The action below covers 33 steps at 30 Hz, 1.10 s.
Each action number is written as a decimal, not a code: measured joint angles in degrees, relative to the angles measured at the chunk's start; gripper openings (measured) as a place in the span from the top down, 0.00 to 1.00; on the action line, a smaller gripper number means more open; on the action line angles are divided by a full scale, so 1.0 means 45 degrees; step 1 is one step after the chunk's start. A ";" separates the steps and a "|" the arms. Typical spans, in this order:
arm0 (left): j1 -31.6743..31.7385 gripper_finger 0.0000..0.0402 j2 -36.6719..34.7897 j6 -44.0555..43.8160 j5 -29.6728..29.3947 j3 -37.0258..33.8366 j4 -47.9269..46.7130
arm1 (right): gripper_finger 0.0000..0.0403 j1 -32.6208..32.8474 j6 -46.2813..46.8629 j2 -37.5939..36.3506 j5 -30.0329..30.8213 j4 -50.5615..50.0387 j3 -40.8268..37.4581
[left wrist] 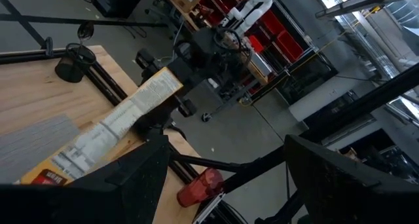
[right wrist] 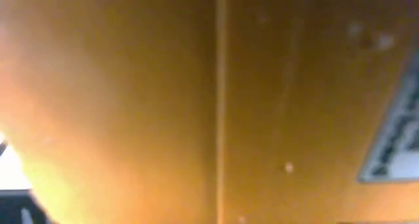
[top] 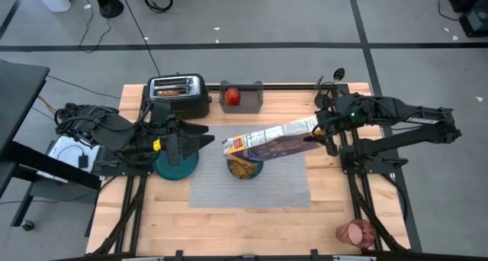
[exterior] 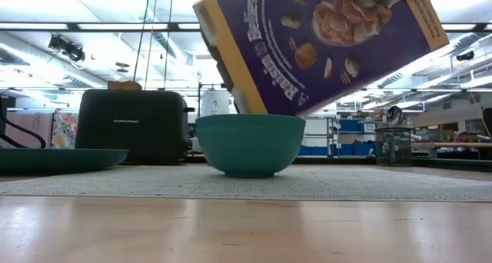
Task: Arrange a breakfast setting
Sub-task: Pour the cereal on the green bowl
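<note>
The right gripper [top: 319, 136] is clamped on the far end of a cereal box [top: 271, 140], holding it tipped on a slant so its open end points down over the teal bowl [top: 245, 168]. The bowl sits on the grey ribbed placemat [top: 278, 181] near the middle of the table [top: 229, 223], and from above I can see brown cereal lying inside it. From table level the purple and yellow box [exterior: 323, 40] hangs just above the bowl [exterior: 250, 144], its lower corner dipping right behind the rim. The right wrist camera is filled by a yellow-orange box face, pressed close. The left gripper [top: 204, 139] hovers over the teal plate [top: 177, 166], which lies just beside the left edge of the placemat; its fingers [left wrist: 134, 181] stand wide apart with nothing between them. Along the back edge stands the black toaster [top: 178, 95], something pale showing in its slots, and just beside it a small grey tray [top: 242, 98] holds the small red fruit [top: 232, 96]. The translucent red cup [top: 354, 232] stands upright near the front right corner, well apart from everything else. A dark holder [top: 335, 82] sits at the back right corner.
</note>
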 joint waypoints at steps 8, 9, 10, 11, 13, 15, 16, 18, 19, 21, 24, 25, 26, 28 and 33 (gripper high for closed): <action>0.0000 0.24 0.0000 0.0034 0.0000 0.0000 -0.0005 | 0.49 0.0140 -0.0265 -0.0195 0.0319 -0.0483 0.0000; 0.0005 0.24 0.0000 0.0020 0.0000 0.0000 0.0000 | 0.49 0.0140 -0.0191 -0.0250 0.0315 -0.0498 0.0005; 0.0004 0.24 0.0000 -0.0008 0.0000 0.0000 0.0000 | 0.49 0.0143 -0.0109 -0.0324 0.0315 -0.0467 0.0018; 0.0000 0.24 0.0000 -0.0008 0.0000 0.0000 0.0000 | 0.49 0.0144 -0.0068 -0.0377 0.0275 -0.0381 0.0038; 0.0000 0.24 0.0000 -0.0012 0.0000 0.0000 0.0002 | 0.49 0.0144 -0.0163 -0.0364 0.0256 -0.0455 0.0080; 0.0001 0.24 0.0000 -0.0015 0.0000 0.0000 0.0006 | 0.49 0.0144 0.0003 -0.0336 0.0261 -0.0730 0.0097; 0.0002 0.24 0.0000 -0.0015 0.0000 0.0000 0.0010 | 0.49 0.0144 0.0138 -0.0360 0.0256 -0.0565 0.0097; 0.0000 0.24 0.0000 -0.0019 0.0000 0.0000 0.0010 | 0.49 0.0144 0.0104 -0.0443 0.0212 -0.0309 0.0184; 0.0000 0.24 0.0000 -0.0016 0.0000 0.0000 0.0010 | 0.49 0.0144 0.0083 -0.0439 0.0208 -0.0437 0.0201; 0.0005 0.24 0.0000 -0.0019 0.0000 0.0000 0.0012 | 0.49 0.0144 0.0158 -0.0475 0.0229 -0.0714 0.0202; 0.0003 0.24 0.0000 -0.0046 0.0000 0.0000 0.0019 | 0.49 0.0144 0.0080 -0.0458 0.0246 -0.0617 0.0229; 0.0002 0.24 0.0000 -0.0046 0.0000 0.0000 0.0022 | 0.49 0.0144 0.0093 -0.0462 0.0242 -0.0738 0.0233; 0.0005 0.24 0.0000 -0.0049 0.0000 0.0000 0.0024 | 0.49 0.0144 0.0150 -0.0466 0.0246 -0.0807 0.0229; 0.0005 0.24 0.0000 -0.0077 0.0000 0.0000 0.0024 | 0.49 0.0146 0.0087 -0.0449 0.0222 -0.0846 0.0225; 0.0000 0.24 0.0005 -0.0097 0.0000 0.0000 0.0063 | 0.49 0.0144 0.0083 -0.0496 0.0203 -0.1239 0.0382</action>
